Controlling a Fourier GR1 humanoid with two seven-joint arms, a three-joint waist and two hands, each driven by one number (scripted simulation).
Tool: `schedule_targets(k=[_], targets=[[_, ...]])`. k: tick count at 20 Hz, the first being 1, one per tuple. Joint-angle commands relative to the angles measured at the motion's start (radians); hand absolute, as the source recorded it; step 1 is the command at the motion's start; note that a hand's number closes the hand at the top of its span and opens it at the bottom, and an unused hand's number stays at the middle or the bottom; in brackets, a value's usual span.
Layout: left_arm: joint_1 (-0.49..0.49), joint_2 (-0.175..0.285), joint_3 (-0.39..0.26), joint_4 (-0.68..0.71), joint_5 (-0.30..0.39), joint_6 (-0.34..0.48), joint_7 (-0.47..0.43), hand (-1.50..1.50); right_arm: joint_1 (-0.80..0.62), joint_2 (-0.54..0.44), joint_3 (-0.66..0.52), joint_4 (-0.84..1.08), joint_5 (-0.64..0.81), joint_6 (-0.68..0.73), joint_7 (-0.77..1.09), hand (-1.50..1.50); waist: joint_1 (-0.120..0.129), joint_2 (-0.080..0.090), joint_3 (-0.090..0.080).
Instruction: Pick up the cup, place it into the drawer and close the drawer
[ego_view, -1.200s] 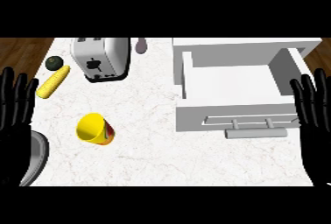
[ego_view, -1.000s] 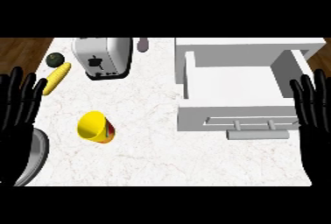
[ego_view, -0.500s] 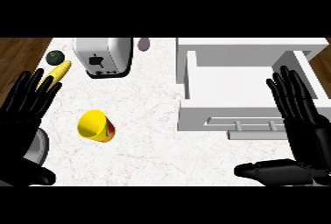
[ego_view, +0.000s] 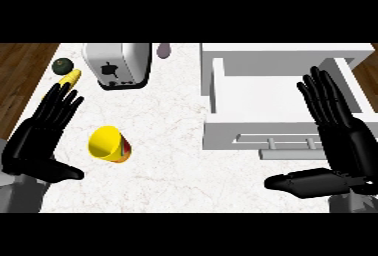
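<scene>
The yellow cup stands upright on the white marble counter, its mouth turned up. The white drawer stands pulled open at the right, and nothing shows inside it. My left hand is open, fingers straight, just left of the cup and apart from it. Over the drawer's right front corner my right hand is open too, with its thumb stretched out to the left below the drawer's handle.
A silver toaster stands at the back of the counter. Left of it lie a yellow ear of corn and a dark green round fruit. A small grey object sits just right of the toaster. Wooden floor shows at both sides.
Both hands have come in from the view's edges toward the middle. The left hand now sits close beside the cup, the right over the drawer's front. The cup and drawer have not moved.
</scene>
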Motion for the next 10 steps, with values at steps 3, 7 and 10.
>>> schedule_targets(k=[3, 7, 10], targets=[[-0.005, 0.016, 0.014, 0.180, -0.099, -0.046, -0.128, -1.50, -0.003, -0.025, -0.062, 0.011, -0.042, 0.033, -0.013, -1.50, 0.001, -0.001, 0.000], [-0.064, -0.011, -0.001, 0.382, -0.199, -0.009, -0.243, -1.50, -0.152, -0.020, -0.056, 0.072, -0.008, -0.015, 0.046, -1.50, 0.000, 0.001, -0.001], [-0.130, 0.058, 0.053, 0.569, -0.208, -0.063, -0.339, -1.50, -0.082, -0.044, -0.090, 0.025, -0.063, 0.037, 0.023, -1.50, -0.005, 0.000, -0.001]])
